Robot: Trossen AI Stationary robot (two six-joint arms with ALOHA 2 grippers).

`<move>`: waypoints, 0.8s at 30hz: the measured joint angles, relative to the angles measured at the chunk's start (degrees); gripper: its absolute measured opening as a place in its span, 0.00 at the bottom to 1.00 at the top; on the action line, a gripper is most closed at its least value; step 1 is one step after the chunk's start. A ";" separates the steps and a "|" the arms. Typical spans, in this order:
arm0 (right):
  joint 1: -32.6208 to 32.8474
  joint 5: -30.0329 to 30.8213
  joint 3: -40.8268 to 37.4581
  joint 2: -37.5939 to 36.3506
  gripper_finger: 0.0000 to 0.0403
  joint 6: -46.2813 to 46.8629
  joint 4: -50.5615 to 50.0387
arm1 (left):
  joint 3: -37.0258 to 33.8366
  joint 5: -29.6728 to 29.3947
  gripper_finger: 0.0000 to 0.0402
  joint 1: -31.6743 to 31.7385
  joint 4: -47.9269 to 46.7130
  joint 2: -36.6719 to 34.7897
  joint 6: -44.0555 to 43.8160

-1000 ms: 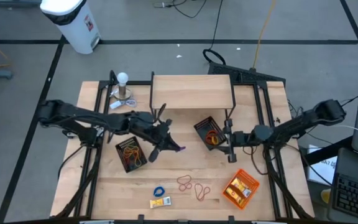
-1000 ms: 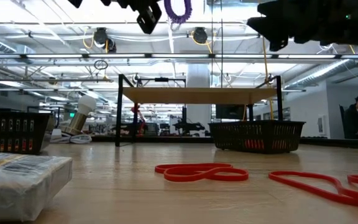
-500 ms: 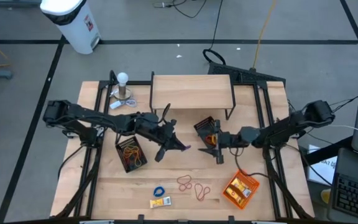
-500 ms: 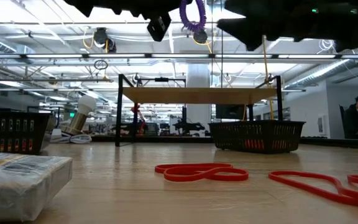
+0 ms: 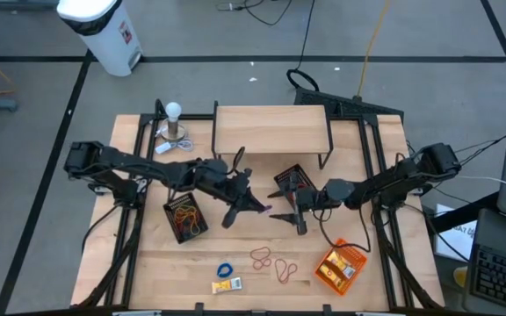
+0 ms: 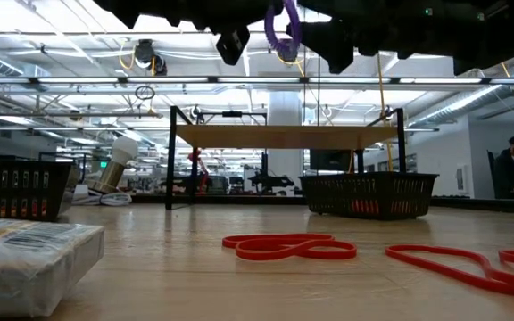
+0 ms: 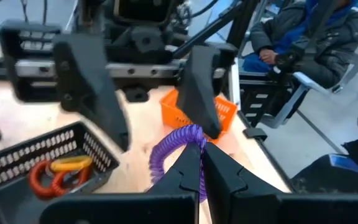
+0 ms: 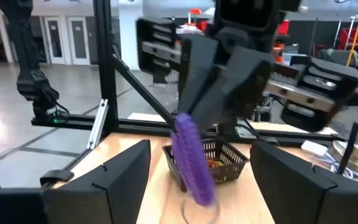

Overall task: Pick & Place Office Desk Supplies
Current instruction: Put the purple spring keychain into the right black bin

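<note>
A purple rubber-band loop [image 5: 263, 209] hangs in the air over the table's middle, with my left gripper [image 5: 251, 204] shut on it. My right gripper [image 5: 279, 214] has come in from the table's right and stands open. In the right wrist view its two fingers stand on either side of the purple loop [image 8: 191, 158]; I cannot tell whether one touches it. Red loops [image 5: 262, 258] [image 5: 286, 270], a blue loop [image 5: 225, 269] and a yellow-and-white packet [image 5: 227, 285] lie flat on the table near its front edge. My left gripper pinches the purple loop at its upper end [image 7: 194, 138] between its two fingertips. The fingers come from the table's left, slanting a little downward. The loop hangs slack below the tips [image 6: 282, 27], lifted well clear of the table.
One black mesh tray [image 5: 185, 217] holding bands sits under my left arm. Another black mesh tray [image 5: 295, 183] with red and orange bands sits behind my right gripper. An orange tray [image 5: 339, 266] stands at the front right, a wooden shelf [image 5: 271, 130] at the back and a lamp [image 5: 174, 123] at the back left.
My right gripper has travelled toward the table's left, up to the purple loop. My left gripper has carried the loop a little toward the table's right and slightly down, still shut on it.
</note>
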 joint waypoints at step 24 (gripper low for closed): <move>-1.50 0.62 -0.04 0.00 0.12 1.88 -1.56 | 0.00 -3.00 0.01 0.91 0.42 0.09 -1.21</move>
